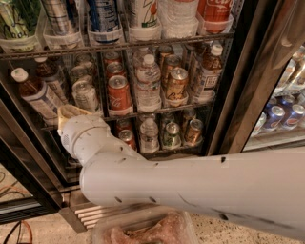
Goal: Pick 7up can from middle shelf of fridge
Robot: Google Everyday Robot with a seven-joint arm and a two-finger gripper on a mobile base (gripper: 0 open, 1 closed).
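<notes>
Camera view: pincer [71, 115] just below the 7up can [86, 96]

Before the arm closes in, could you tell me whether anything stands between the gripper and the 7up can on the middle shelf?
Nothing visible does. The gripper sits just below and in front of the 7up can, which stands foremost in its lane, beside the red-orange can.

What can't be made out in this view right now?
Camera view:
Pincer, at the middle shelf's front left: grip hidden by its own wrist.
7up can: base hidden by the pincer; contact unclear.
Lowest rack's left side: hidden by the arm.
Top-rack drinks: cut off by upper edge.
</notes>
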